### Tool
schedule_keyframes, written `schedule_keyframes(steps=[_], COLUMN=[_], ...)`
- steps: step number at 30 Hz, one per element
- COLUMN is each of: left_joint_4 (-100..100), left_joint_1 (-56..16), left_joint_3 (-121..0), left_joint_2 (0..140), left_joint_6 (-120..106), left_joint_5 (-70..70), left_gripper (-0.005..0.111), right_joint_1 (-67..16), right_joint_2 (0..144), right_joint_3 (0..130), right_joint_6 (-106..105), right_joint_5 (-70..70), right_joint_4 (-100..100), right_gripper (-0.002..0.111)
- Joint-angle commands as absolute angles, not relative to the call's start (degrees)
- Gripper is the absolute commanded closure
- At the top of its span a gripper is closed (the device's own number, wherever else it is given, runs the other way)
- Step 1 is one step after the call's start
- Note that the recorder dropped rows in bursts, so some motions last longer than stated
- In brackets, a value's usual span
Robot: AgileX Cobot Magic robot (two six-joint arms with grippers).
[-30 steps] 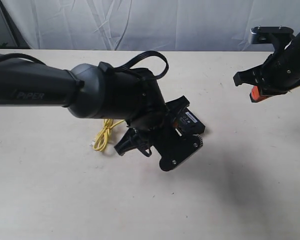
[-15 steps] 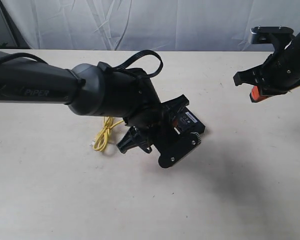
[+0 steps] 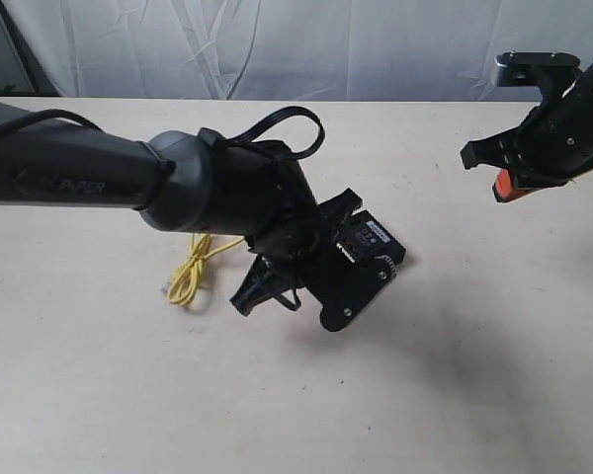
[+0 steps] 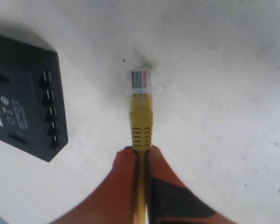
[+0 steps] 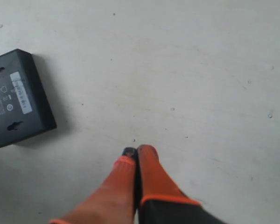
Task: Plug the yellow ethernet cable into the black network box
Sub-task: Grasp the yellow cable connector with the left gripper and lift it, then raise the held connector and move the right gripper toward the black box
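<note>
The left gripper (image 4: 141,156) has just been closed on the yellow cable (image 4: 141,122), pinched right behind the boot, with the clear plug (image 4: 139,81) pointing forward; so the grasp is judged made and insertion remains. The black box (image 4: 23,95) lies on the table (image 3: 455,395) just beside the plug, its ports facing sideways. The right gripper (image 5: 135,156) hangs shut and empty, well apart. Slack cable (image 3: 190,272) trails behind; nothing blocks the ports.
</note>
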State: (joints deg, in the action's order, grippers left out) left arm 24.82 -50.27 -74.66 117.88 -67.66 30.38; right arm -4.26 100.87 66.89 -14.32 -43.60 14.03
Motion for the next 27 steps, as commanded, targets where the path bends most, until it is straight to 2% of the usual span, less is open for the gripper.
schedule_keyframes(steps=[1,9,18,27], left_joint_4=[24.0,22.3,4.4,-4.5], left_joint_1=[-50.2,-47.7,-39.9,-34.7], left_joint_3=[-74.8,-74.8,-74.8,-74.8], left_joint_2=[115.8,113.1,111.7,111.7], left_joint_6=[-57.4,-43.7,-43.2,-43.2], left_joint_5=[31.2,34.0,35.9,43.6], left_gripper=[0.107,0.107,0.107,0.107], right_joint_1=[-4.1,-4.1,-4.1,-4.1], right_joint_2=[100.5,100.5,100.5,100.5], right_joint_3=[67.1,67.1,67.1,67.1], right_joint_6=[-14.2,-14.2,-14.2,-14.4], right_joint_5=[-43.1,-42.9,-42.8,-42.2], right_joint_4=[14.0,14.4,16.0,24.0], right_gripper=[0.108,0.108,0.108,0.108])
